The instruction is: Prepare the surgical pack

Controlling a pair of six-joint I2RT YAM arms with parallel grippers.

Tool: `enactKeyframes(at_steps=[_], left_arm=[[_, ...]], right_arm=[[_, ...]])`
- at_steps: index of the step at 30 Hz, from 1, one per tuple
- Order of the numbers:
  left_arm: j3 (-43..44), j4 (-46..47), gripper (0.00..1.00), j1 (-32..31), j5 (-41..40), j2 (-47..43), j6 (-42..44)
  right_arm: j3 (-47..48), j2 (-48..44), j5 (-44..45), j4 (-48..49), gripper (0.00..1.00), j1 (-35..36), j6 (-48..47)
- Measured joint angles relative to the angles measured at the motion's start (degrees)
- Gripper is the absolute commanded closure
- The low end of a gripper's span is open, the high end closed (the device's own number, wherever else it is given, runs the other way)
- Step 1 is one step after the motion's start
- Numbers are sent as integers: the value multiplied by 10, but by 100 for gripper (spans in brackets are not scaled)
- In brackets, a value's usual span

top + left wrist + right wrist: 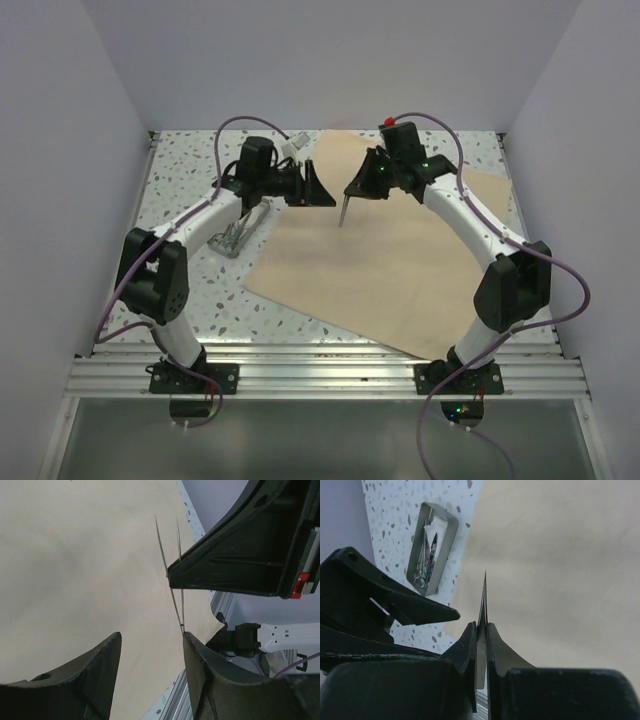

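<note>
Holding a thin steel instrument point-down over the wrap sheet, our right gripper is clamped on it. Left gripper waits beside, fingers apart. We judge the instrument light, stiff and slippery, so pinch it mid-shank. The tray sits left of the sheet.

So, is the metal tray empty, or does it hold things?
Not empty. The tray holds steel instruments and white gauze, seen in the right wrist view.
</note>
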Motion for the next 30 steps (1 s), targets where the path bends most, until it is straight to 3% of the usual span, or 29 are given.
enactKeyframes(at_steps=[16,19,21,22,23,24,27,28,30], left_arm=[[-56,75,45,-29,17,-2,-59],[-56,79,53,-34,20,-2,-61],[-54,75,72,-36,20,-2,-60],[-50,66,78,-36,19,-2,-54],[-43,56,94,-37,20,0,-49],[-35,47,100,-37,21,2,-45],[-18,29,100,-36,18,4,-22],[-15,21,100,-35,14,4,-13],[-14,-6,100,-32,2,4,13]], right_arm=[[-14,0,-1,6,100,34,15],[-14,0,-2,6,100,36,16],[-12,0,-3,5,100,36,16],[-10,0,-3,4,96,36,16],[-6,1,-2,2,94,37,16],[-1,2,-2,0,90,37,15],[18,9,-2,-10,71,36,15],[28,14,-3,-13,53,36,15],[52,25,0,-25,38,36,12]])
